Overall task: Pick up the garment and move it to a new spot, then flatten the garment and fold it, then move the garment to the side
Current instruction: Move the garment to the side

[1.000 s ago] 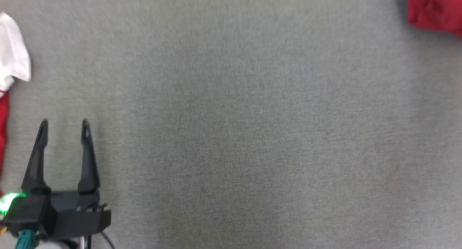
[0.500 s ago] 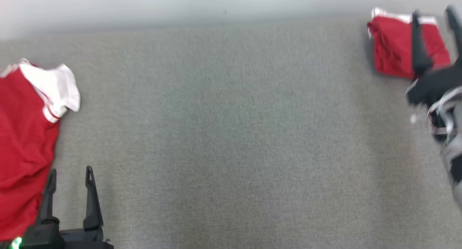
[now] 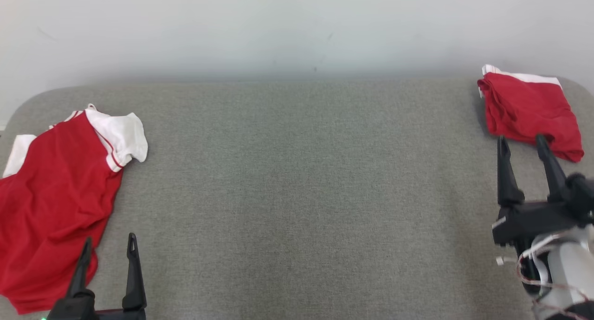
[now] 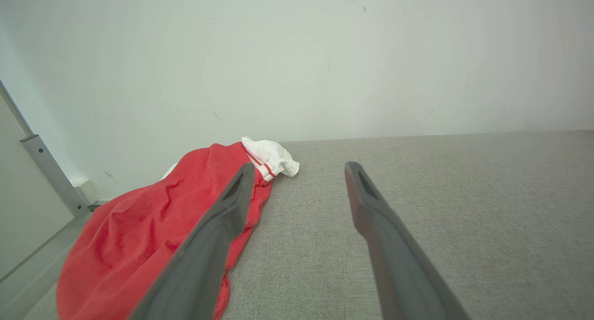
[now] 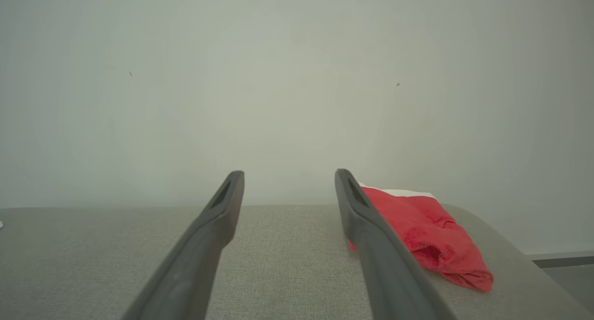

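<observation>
Both arms are low over the grey table. The left gripper has its fingers spread wide, with table top showing in the gap between them. The shirt, red with white sleeves, lies rumpled just off the outer side of the left finger. From the head view that fingertip overlaps the shirt's lower edge, and from the wrist the same finger cuts across the red cloth. I can't tell whether it actually touches. One white sleeve sits ahead of that fingertip, up toward the wall. Further out on that side, beyond the shirt, a metal rail stands off the table's edge.

On the other side, the right gripper is also wide open and holds nothing. White and red wires loop around the wrist behind it. A folded garment, red with a white band along its far edge, lies just ahead of the right fingertip and a little outward, near the table's rounded far corner. The fingertip meets its near edge in the head view, and the wrist view has the finger hiding one side of it. Contact is unclear here too.

A long stretch of grey table lies between the two grippers, and the wall closes off the far side beyond all four fingertips.
</observation>
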You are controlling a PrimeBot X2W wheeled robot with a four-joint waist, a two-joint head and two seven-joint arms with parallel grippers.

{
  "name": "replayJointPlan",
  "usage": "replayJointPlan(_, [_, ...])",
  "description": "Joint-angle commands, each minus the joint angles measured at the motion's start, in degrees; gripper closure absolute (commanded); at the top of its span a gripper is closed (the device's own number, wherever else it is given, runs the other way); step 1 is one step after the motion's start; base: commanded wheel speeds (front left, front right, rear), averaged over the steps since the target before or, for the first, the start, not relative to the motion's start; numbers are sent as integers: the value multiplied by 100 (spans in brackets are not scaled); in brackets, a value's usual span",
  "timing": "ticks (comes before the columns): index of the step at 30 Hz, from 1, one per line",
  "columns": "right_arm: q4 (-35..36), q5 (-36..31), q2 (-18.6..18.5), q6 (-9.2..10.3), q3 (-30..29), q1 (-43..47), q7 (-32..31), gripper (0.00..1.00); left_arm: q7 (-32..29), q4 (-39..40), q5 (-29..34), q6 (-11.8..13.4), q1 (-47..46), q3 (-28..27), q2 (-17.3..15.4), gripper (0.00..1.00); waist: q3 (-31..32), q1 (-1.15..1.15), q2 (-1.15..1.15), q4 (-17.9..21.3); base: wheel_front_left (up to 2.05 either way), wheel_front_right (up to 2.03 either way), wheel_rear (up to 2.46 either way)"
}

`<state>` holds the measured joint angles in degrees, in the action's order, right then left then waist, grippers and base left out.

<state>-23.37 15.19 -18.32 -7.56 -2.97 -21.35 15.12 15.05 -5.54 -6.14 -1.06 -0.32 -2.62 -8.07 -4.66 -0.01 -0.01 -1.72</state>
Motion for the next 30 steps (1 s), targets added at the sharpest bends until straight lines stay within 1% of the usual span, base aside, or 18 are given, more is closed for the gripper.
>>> replayJointPlan(1, [164, -103, 100, 13, -141, 277, 1, 0, 18, -31, 49, -16, 42, 7, 11, 0, 127, 1, 1, -105, 0, 0, 0])
replayJointPlan(6, [513, -221, 531, 13, -500, 935, 2, 0, 18, -63, 44, -8, 121, 10, 29, 0, 214, 1, 1, -128, 0, 0, 0])
replayJointPlan(12, [854, -377, 883, 13, -509, 1467, 3, 0, 18, -89, 19, -14, 142, -2, 56, 0, 306, 1, 1, -117, 0, 0, 0])
replayJointPlan(13, [854, -377, 883, 13, -509, 1467, 3, 0, 18, -89, 19, -14, 142, -2, 56, 0, 306, 1, 1, -117, 0, 0, 0])
replayJointPlan(18, [1035, -459, 1162, 13, -451, 1837, 2, 0, 18, -151, 5, 1, 155, -12, 69, 0, 413, 1, 1, -110, 0, 0, 0])
replayJointPlan(22, [989, -520, 1262, 13, -325, 2025, 3, 0, 18, -228, -1, -23, 176, -23, 49, 0, 498, 1, 1, -105, 0, 0, 0])
replayJointPlan(30, [889, -689, 1402, 13, -271, 2204, 2, 0, -8, -489, 61, -23, 186, 67, -38, 0, 574, 1, 1, -124, 0, 0, 0])
